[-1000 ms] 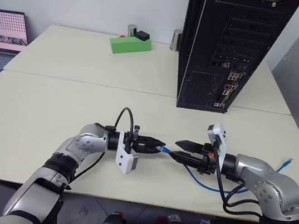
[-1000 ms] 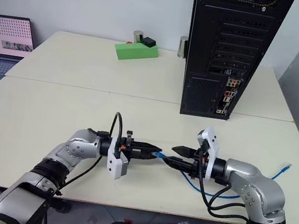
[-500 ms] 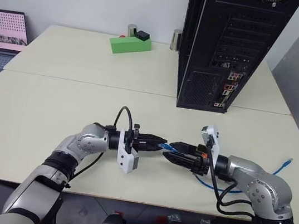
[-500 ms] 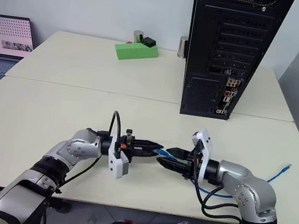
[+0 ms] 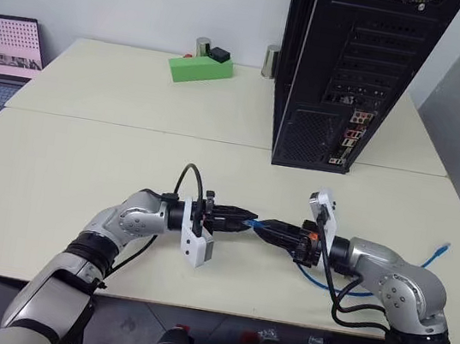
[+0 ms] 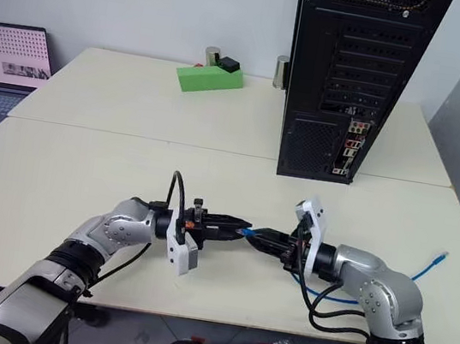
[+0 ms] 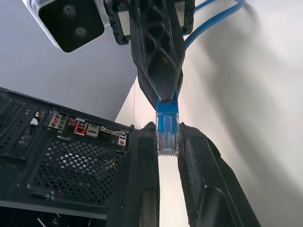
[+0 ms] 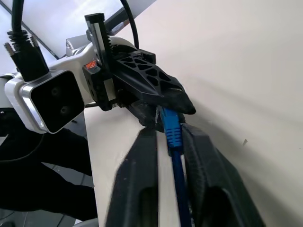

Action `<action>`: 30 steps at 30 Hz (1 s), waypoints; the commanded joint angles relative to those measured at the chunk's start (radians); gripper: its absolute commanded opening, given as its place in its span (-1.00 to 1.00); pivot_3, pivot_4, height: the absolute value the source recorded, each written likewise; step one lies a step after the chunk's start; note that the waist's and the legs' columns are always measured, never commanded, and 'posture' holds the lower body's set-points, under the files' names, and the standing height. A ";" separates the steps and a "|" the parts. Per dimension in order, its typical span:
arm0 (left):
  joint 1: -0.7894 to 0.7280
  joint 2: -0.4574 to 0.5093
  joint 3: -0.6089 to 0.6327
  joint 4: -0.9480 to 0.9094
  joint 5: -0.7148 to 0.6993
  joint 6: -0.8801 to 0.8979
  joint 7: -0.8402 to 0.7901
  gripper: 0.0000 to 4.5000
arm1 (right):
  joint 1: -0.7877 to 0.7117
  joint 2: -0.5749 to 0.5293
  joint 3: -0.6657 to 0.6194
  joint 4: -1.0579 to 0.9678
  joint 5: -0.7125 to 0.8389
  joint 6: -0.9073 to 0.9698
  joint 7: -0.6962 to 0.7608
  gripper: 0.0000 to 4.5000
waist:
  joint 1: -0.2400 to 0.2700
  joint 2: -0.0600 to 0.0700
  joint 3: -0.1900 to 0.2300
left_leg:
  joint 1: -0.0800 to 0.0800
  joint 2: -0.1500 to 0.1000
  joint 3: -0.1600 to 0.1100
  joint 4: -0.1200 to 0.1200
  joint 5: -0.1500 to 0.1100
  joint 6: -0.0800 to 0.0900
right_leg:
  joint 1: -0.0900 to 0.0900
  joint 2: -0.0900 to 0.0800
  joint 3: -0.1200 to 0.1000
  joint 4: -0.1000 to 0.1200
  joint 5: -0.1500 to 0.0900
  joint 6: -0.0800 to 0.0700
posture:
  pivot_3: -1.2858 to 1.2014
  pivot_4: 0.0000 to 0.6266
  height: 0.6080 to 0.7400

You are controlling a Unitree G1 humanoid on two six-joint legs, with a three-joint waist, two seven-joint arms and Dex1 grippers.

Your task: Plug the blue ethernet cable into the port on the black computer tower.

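Left hand (image 5: 244, 222): closed on the plug of the blue ethernet cable (image 7: 167, 127), fingers level, pointing toward the right hand, above the tabletop (image 5: 110, 163) near its front edge.
Right hand (image 5: 258, 227): still closing on the cable just behind the plug, tip to tip with the left hand.
Cable: the plug sits between the left fingers (image 7: 142, 161); the cord passes back between the right fingers (image 8: 137, 179), loops on the tabletop under the right arm, and its far end (image 5: 442, 249) lies near the right edge.
Black computer tower (image 5: 349, 69): upright at the back right of the tabletop, rear panel facing the robot, well apart from both hands.
Port (image 5: 349, 140): among the small connectors low on the rear panel; which socket, cannot tell.
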 commanded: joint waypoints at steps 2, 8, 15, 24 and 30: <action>-0.013 0.005 0.002 -0.036 0.004 -0.003 0.035 -0.87 | -0.025 0.006 -0.002 -0.008 0.027 -0.007 0.006 -1.00 | 0.000 0.000 0.000 | 0.000 0.000 0.000 0.000 0.000 0.000 | 0.000 0.000 0.000 0.000 0.000 0.000 | 0.03 -0.52 1.00; -0.011 0.006 -0.001 -0.037 0.006 -0.006 0.054 -0.87 | -0.040 0.002 -0.009 0.006 0.038 0.002 0.013 -1.00 | 0.000 0.000 0.000 | 0.000 0.000 0.000 0.000 0.000 0.000 | 0.000 0.000 0.000 0.000 0.000 0.000 | 0.03 -0.52 1.00; -0.003 0.006 -0.020 -0.031 -0.031 0.022 0.042 -0.55 | -0.055 -0.012 -0.013 0.021 0.051 0.007 0.026 -1.00 | 0.000 0.000 0.000 | 0.000 0.000 0.000 0.000 0.000 0.000 | 0.000 0.000 0.000 0.000 0.000 0.000 | 0.03 -0.52 1.00; 0.056 0.022 -0.046 -0.076 -0.197 0.185 -0.065 0.17 | -0.020 -0.064 -0.044 -0.007 0.042 -0.006 0.028 -1.00 | 0.000 0.000 0.000 | 0.000 0.000 0.000 0.000 0.000 0.000 | 0.000 0.000 0.000 0.000 0.000 0.000 | 0.03 -0.52 1.00; 0.187 -0.021 -0.026 -0.329 -0.495 0.698 -0.231 0.78 | 0.055 -0.102 -0.176 -0.087 -0.004 -0.052 -0.103 -1.00 | 0.000 0.000 0.000 | 0.000 0.000 0.000 0.000 0.000 0.000 | 0.000 0.000 0.000 0.000 0.000 0.000 | 0.03 -0.52 1.00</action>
